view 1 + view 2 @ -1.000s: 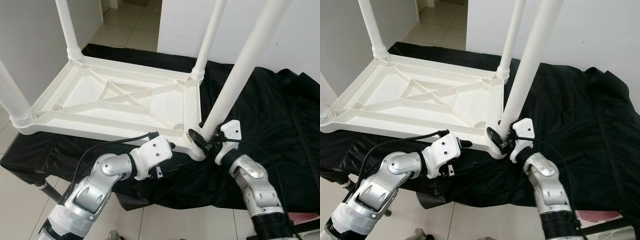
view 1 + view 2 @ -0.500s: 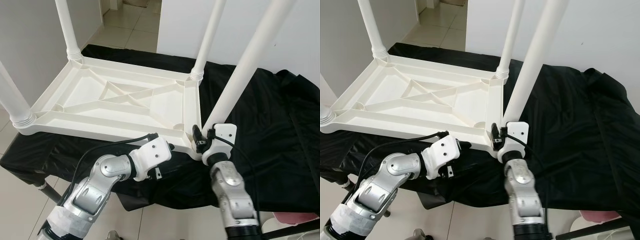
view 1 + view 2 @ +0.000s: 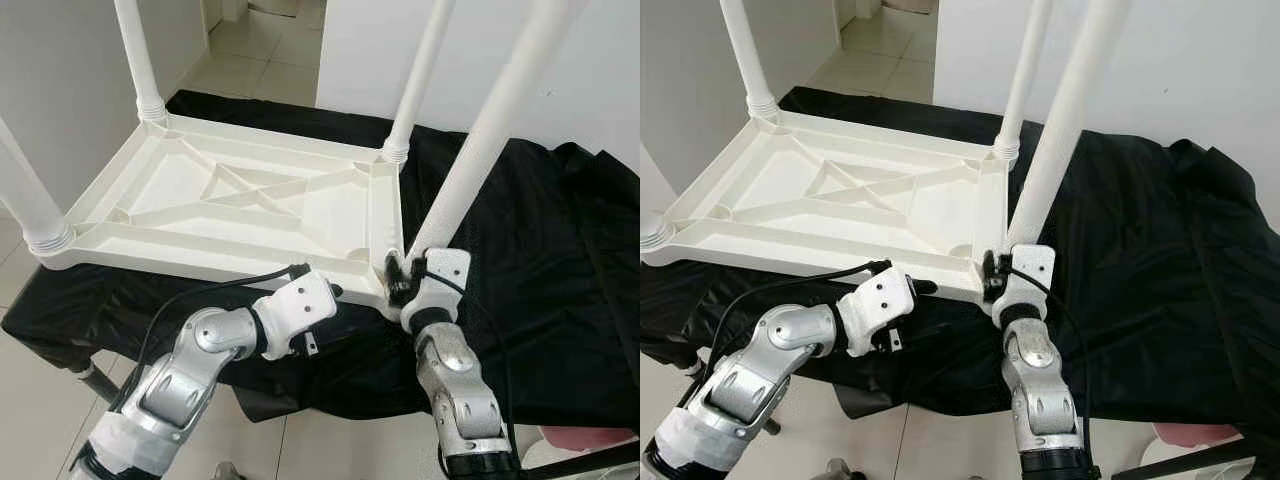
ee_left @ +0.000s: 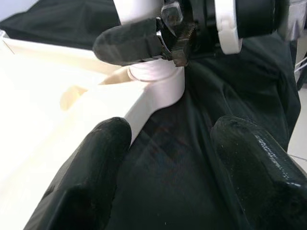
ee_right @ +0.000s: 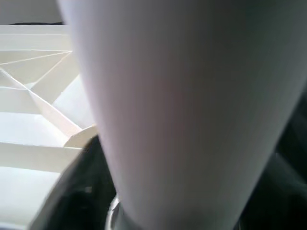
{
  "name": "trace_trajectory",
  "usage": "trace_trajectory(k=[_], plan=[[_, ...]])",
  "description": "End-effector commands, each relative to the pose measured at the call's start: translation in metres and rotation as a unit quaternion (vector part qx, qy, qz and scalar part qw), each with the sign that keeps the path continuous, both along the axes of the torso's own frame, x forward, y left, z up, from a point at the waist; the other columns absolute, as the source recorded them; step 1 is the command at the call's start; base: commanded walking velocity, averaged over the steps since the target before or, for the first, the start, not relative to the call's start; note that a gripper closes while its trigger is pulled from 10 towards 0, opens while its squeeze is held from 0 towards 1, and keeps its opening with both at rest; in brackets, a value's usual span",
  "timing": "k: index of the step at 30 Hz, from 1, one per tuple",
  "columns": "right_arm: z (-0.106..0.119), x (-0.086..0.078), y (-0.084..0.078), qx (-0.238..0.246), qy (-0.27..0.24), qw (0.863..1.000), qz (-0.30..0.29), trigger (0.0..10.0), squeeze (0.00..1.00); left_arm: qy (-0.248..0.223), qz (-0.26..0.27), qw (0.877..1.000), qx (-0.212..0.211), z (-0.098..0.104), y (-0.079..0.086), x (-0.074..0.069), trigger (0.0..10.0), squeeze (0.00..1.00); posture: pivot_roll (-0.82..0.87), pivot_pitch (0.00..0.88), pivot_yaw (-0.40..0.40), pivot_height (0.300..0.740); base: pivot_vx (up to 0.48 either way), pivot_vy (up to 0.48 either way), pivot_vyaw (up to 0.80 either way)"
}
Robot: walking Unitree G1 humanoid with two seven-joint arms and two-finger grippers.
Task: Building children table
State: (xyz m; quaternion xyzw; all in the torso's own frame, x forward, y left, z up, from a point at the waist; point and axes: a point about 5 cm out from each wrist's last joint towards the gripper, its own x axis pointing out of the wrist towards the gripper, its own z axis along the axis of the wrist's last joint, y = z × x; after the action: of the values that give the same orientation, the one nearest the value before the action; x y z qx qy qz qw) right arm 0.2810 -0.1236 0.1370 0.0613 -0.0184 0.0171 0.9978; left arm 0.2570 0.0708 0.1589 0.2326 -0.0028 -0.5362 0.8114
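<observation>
Now the right gripper clenches the base of the white leg at the upturned tabletop's near corner. Just beside that corner, the left gripper hovers released over the black cloth.

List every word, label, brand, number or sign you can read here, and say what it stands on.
None: no readable text on the white table top, its legs, the black cloth, the left claw or the right claw.
</observation>
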Motion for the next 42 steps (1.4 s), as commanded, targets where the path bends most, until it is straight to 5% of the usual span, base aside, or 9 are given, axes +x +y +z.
trace_trajectory(k=[1, 12, 13, 19, 24, 38, 40, 42], plan=[[-0.001, -0.001, 0.007, 0.018, 0.0, 1.0, 0.015, 10.0, 1.0, -0.006, 0.012, 1.0, 0.0, 0.0, 0.0, 0.0, 10.0, 0.0, 0.02, 0.036, -0.061, 0.74, 0.0, 0.0, 0.0], [0.006, -0.002, -0.022, -0.028, -0.041, 0.995, 0.086, 10.0, 1.0, -0.008, 0.007, 1.0, -0.001, 0.0, -0.003, 0.001, 10.0, 0.0, 0.01, 0.03, -0.062, 0.74, 0.0, 0.0, 0.0], [0.007, -0.003, -0.026, -0.033, -0.045, 0.993, 0.108, 10.0, 0.0, -0.009, 0.007, 1.0, -0.001, 0.0, -0.003, 0.001, 10.0, 0.0, 0.01, 0.027, -0.061, 0.74, 0.0, 0.0, 0.0], [0.009, -0.005, -0.034, -0.047, -0.057, 0.983, 0.17, 10.0, 0.0, -0.008, 0.006, 1.0, -0.001, 0.0, -0.004, 0.001, 10.0, 0.0, 0.01, 0.025, -0.056, 0.74, 0.0, 0.0, 0.0], [0.011, -0.001, -0.049, -0.078, -0.062, 0.96, 0.263, 10.0, 0.0, -0.009, 0.003, 1.0, 0.002, 0.0, -0.004, 0.001, 10.0, 0.0, 0.01, 0.026, -0.055, 0.74, 0.0, 0.0, 0.0], [0.009, 0.016, -0.052, -0.098, -0.048, 0.945, 0.309, 10.0, 0.0, -0.009, 0.009, 1.0, 0.002, 0.0, -0.004, 0.001, 10.0, 0.0, 0.02, 0.032, -0.064, 0.74, 0.0, 0.0, 0.0], [0.007, 0.02, -0.05, -0.098, -0.046, 0.941, 0.321, 0.0, 0.0, -0.011, 0.013, 1.0, 0.003, 0.0, -0.003, 0.002, 10.0, 0.0, 0.02, 0.036, -0.065, 0.74, 0.0, 0.0, 0.0], [0.005, 0.021, -0.05, -0.097, -0.046, 0.939, 0.326, 0.0, 0.0, -0.013, 0.015, 1.0, 0.004, 0.0, -0.003, 0.002, 10.0, 0.0, 0.02, 0.033, -0.066, 0.74, 0.0, 0.0, 0.0]])
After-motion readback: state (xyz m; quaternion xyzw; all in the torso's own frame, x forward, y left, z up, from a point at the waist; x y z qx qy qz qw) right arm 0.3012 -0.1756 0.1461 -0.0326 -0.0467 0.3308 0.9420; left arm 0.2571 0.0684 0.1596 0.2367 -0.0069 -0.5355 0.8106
